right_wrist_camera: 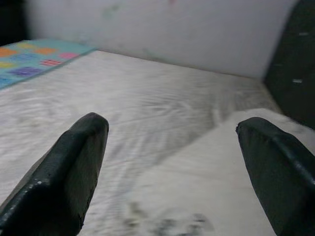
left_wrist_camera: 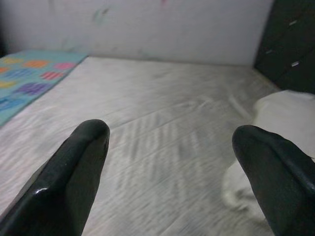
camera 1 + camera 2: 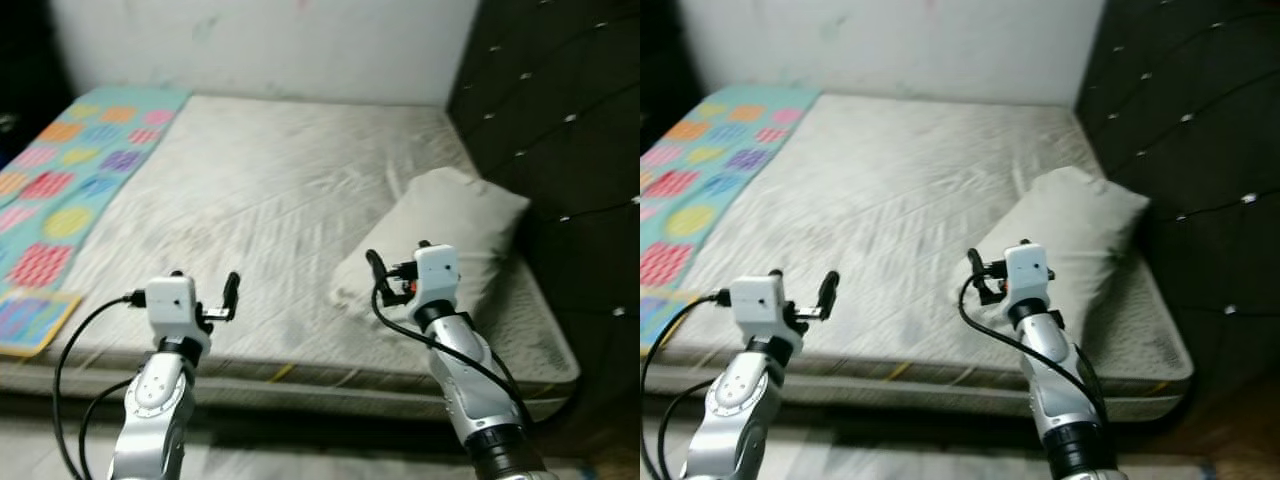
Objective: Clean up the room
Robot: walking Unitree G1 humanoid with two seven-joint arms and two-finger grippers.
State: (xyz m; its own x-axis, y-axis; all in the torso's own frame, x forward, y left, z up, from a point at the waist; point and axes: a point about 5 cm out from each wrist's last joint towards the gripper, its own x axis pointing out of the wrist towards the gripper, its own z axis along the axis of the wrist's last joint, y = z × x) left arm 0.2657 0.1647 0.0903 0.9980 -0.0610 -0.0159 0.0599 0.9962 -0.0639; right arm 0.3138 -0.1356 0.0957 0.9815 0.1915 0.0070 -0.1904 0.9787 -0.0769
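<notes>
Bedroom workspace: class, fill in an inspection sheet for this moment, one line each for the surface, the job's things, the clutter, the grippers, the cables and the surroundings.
Surface: mattress with a grey, wrinkled cover, bare over most of its top.
Job's things: pillow lying askew near the right edge; patterned blanket along the left side.
Clutter: nothing seen.
Grippers: left gripper above the front edge, jaws open, holding nothing; right gripper in front of the pillow, jaws open, holding nothing.
Cables: black cables loop from each wrist down along the arm.
Surroundings: white wall behind; dark tufted headboard on the right.
</notes>
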